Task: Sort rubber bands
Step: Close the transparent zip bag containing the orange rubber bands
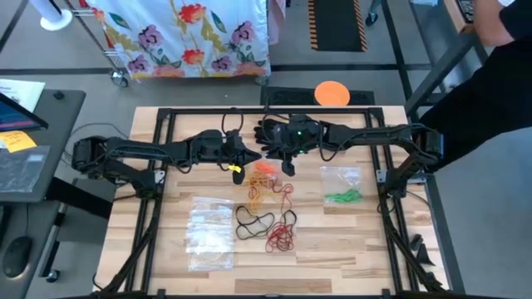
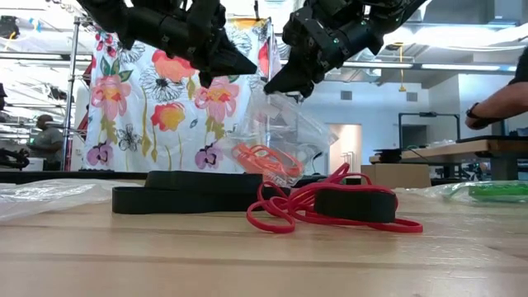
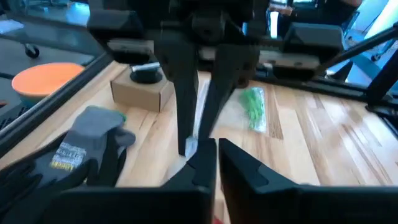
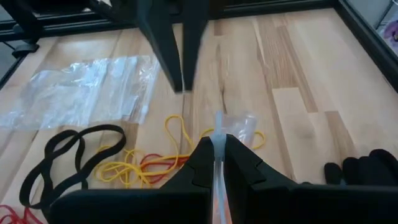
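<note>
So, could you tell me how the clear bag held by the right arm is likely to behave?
The clear bag looks thin and crumpled, so it would probably flop and hang limp. With only the right pincer pinching it, it sags under the orange bands inside, which might spill. It seems very light and may slip.

The counter is pale wood planking with a smooth, matt finish and visible grain. The rubber bands are thin, smooth elastic; the black and red ones look matt. The bags are clear, glossy, crinkled plastic film, as is the bag with orange bands. The frame is black matt metal. The glove is grey knitted cloth. The box is brown matt cardboard. The fingers are black matt plastic.
</note>
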You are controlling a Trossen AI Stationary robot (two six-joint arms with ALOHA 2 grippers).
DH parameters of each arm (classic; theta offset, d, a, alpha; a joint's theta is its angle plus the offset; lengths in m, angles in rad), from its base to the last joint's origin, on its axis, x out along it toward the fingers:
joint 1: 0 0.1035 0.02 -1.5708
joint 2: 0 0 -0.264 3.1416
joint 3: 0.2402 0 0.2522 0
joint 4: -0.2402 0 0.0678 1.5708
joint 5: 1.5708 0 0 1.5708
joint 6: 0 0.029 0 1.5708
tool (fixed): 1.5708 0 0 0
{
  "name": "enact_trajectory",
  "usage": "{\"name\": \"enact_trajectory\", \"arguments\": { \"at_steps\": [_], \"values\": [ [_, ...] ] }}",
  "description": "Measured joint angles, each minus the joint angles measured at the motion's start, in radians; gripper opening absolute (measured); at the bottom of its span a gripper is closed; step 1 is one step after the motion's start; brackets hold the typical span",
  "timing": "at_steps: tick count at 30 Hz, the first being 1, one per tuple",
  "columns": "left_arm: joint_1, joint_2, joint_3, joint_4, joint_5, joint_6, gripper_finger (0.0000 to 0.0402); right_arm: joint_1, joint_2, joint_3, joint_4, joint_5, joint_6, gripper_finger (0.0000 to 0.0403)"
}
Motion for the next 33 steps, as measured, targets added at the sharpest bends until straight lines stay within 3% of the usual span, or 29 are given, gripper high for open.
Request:
{"name": "enact_trajectory", "arguments": {
  "at_steps": [6,9,13,33],
  "values": [
    [0.016,0.018,0.000,0.032,-0.012,-0.051,0.0091,0.015,0.000,0.000,-0.002,-0.001,-0.001,0.0017],
    [0.025,0.018,0.001,0.011,0.030,-0.147,0.0127,0.015,0.000,0.000,-0.005,0.000,-0.002,0.0017],
    [0.025,0.020,0.001,0.008,0.059,-0.156,0.0156,0.014,0.000,0.001,-0.003,0.000,-0.003,0.0017],
    [0.020,0.069,0.001,0.028,0.051,-0.130,0.0162,0.025,0.000,0.002,0.004,0.000,0.001,0.0018]
  ]
}}
